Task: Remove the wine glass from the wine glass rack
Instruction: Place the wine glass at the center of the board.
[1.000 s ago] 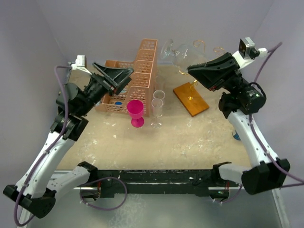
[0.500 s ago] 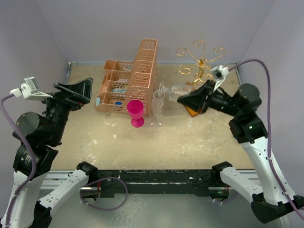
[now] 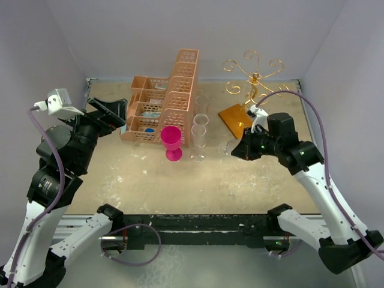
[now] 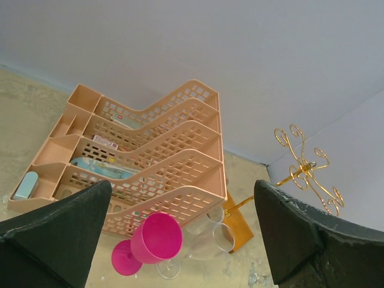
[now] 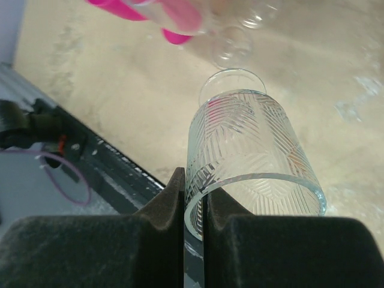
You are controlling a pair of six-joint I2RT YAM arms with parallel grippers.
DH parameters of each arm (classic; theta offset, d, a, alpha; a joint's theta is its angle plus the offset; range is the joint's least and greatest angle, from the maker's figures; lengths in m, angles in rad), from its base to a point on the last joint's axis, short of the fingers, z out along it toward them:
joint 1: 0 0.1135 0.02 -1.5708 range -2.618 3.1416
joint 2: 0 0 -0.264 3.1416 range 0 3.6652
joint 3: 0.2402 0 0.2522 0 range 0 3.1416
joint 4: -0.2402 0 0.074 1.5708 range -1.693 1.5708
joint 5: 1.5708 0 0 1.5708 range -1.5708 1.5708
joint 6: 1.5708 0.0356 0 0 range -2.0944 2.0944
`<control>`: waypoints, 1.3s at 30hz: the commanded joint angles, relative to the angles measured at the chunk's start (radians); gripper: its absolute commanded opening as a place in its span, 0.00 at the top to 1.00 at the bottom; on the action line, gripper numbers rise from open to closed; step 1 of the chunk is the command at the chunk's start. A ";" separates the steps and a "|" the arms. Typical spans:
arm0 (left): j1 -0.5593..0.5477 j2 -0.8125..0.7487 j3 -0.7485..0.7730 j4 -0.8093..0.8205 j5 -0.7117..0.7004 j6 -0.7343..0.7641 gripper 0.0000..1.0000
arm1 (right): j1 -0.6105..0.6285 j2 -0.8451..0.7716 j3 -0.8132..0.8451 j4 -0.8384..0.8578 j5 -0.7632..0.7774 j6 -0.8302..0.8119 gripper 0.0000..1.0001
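Note:
The wine glass (image 5: 246,150) is clear with a cut leaf pattern. My right gripper (image 5: 193,180) is shut on its rim, one finger inside the bowl and one outside. In the top view the right gripper (image 3: 241,147) holds the glass (image 3: 229,147) low over the table, in front of and left of the rack's orange base (image 3: 234,118). The gold wire wine glass rack (image 3: 255,75) stands at the back right with its curled arms bare. My left gripper (image 3: 109,114) is open and empty, raised to the left of the basket. The rack also shows in the left wrist view (image 4: 303,165).
A peach lattice basket (image 3: 174,96) stands at the back centre. A pink goblet (image 3: 171,139) and two clear glasses (image 3: 198,135) stand just in front of it, left of the held glass. The side walls are close.
My right arm has carried the glass off the rack, down and forward to just above the table. My left arm pulled back from the basket to the left.

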 commanded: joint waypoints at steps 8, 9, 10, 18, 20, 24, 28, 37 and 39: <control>0.007 0.008 0.005 0.019 -0.006 0.048 0.01 | 0.261 0.282 0.037 0.037 0.451 0.216 1.00; 0.007 0.007 0.008 0.016 -0.009 0.052 0.01 | 0.288 0.311 0.039 0.044 0.472 0.225 1.00; 0.007 0.005 0.008 0.013 -0.012 0.054 0.01 | 0.308 0.337 0.042 0.053 0.479 0.231 1.00; 0.005 -0.017 0.009 -0.009 -0.028 0.074 0.01 | 0.381 0.490 0.031 0.122 0.492 0.224 0.99; 0.006 -0.021 0.017 -0.018 -0.032 0.082 0.01 | 0.384 0.507 0.035 0.121 0.499 0.219 0.96; 0.005 -0.026 0.024 -0.030 -0.038 0.093 0.01 | 0.385 0.526 0.033 0.125 0.506 0.215 0.90; 0.006 -0.030 0.023 -0.034 -0.041 0.094 0.01 | 0.387 0.524 0.047 0.122 0.510 0.216 0.77; 0.005 -0.014 0.043 -0.030 -0.038 0.101 0.01 | 0.388 0.431 0.190 0.071 0.522 0.203 0.34; 0.005 -0.005 0.054 -0.031 -0.040 0.107 0.01 | 0.386 0.386 0.239 0.089 0.494 0.193 0.29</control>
